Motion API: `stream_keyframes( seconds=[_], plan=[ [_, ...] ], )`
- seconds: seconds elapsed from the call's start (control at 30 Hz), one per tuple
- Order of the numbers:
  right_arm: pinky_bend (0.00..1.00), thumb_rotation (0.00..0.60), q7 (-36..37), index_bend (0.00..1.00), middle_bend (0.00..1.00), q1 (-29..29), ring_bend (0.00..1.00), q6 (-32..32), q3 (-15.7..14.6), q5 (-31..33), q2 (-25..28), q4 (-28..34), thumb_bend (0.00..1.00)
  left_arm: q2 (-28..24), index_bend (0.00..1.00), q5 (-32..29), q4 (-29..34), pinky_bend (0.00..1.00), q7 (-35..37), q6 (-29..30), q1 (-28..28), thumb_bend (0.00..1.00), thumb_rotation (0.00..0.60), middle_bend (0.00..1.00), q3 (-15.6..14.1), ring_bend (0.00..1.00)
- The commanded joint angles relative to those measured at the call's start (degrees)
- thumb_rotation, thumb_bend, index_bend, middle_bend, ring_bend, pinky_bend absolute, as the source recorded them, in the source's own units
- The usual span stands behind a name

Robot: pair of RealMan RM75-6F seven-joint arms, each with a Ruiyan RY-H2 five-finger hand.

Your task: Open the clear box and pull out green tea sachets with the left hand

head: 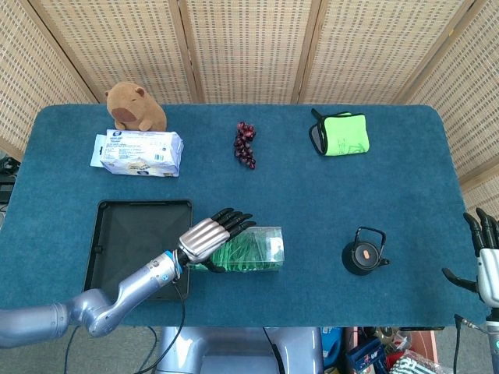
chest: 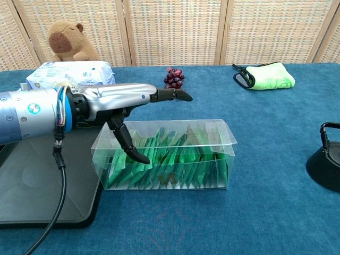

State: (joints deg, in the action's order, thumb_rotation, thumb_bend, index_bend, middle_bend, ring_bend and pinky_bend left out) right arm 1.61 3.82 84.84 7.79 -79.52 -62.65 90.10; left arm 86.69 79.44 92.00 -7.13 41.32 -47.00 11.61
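Clear, thin plastic forms the long box (chest: 164, 154) sitting near the front middle of the blue table (head: 405, 195), just right of a black tray (head: 125, 226). Upright green tea sachets (chest: 159, 164) are filling it edge to edge, like files in a drawer. The lid appears to be lying closed along the top.

The left hand (chest: 125, 103) is hovering over the box's left end, grasping nothing: its fingers (chest: 175, 95) are reaching out flat above the lid while the thumb (chest: 127, 144) is pointing down in front of the near wall. Whether the thumb is touching the plastic cannot be told.

The box is probably light and slippery, with walls that flex under pressure, so it may slide or buckle when pushed. A sensible hold would be the lid's free edge, lifted gently. The sachets look thin, soft and tightly packed; pinching one by its top edge would likely work best, and neighbours may come up with it.

The right hand (head: 487, 261) is showing at the table's right edge, fingers spread apart and pointing forward, holding nothing.

Further out, a small black teapot (head: 362, 253) is standing to the right of the box. Along the far side are lying a white tissue pack (head: 139, 152), a brown capybara toy (head: 134, 107), a bunch of dark grapes (head: 245, 144) and a folded lime-green cloth (head: 343, 134).
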Motion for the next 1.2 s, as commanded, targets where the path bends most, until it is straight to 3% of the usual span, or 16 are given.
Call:
stream_keyframes(
  seconds=[0.03, 0.17, 0.27, 0.5, 0.7, 0.93, 1.2],
  plan=[
    [0.00, 0.600, 0.13, 0.00, 0.00, -0.02, 0.00, -0.09, 0.01, 0.13, 0.05, -0.04, 0.00, 0.37, 0.00, -0.29, -0.37, 0.00, 0.04, 0.25, -0.37, 0.25, 0.600, 0.00, -0.14, 0.00],
    [0.00, 0.600, 0.32, 0.00, 0.00, 0.09, 0.00, -0.50, -0.01, 0.29, 0.06, -0.13, 0.00, 0.68, 0.00, -1.04, -1.04, 0.00, -0.12, 0.21, -0.90, 0.40, 0.600, 0.00, -0.44, 0.00],
    [0.00, 0.600, 0.44, 0.00, 0.00, 0.18, 0.00, -0.85, -0.02, 0.46, 0.07, -0.21, 0.00, 0.56, 0.00, -1.25, -1.09, 0.00, -0.03, 0.72, -1.01, 0.44, 0.600, 0.00, -0.50, 0.00],
    [0.00, 0.600, 0.79, 0.00, 0.00, 0.22, 0.00, -1.19, -0.04, 0.65, 0.14, -0.30, 0.00, -1.22, 0.00, -1.87, 0.23, 0.00, 0.58, 2.27, -0.97, 0.44, 0.600, 0.00, -0.08, 0.00],
    [0.00, 0.600, 0.80, 0.00, 0.00, 0.17, 0.00, -1.16, -0.07, 0.67, 0.16, -0.30, 0.00, -3.05, 0.04, -4.07, 1.04, 0.00, 2.26, 3.67, -1.43, 0.46, 0.600, 0.00, 2.21, 0.00],
    [0.00, 0.600, 0.29, 0.00, 0.00, 0.07, 0.00, -1.18, -0.35, 0.49, 0.32, 0.18, 0.00, -5.07, 0.13, -8.21, 1.58, 0.00, 3.44, 4.11, -2.04, 0.47, 0.600, 0.00, 4.16, 0.00],
    [0.00, 0.600, -0.44, 0.00, 0.00, -0.03, 0.00, -1.42, -0.73, 0.46, 0.36, 0.70, 0.00, -5.19, 0.17, -13.20, -1.23, 0.00, 3.60, 2.60, -2.87, 0.48, 0.600, 0.00, 3.66, 0.00]
  ],
)
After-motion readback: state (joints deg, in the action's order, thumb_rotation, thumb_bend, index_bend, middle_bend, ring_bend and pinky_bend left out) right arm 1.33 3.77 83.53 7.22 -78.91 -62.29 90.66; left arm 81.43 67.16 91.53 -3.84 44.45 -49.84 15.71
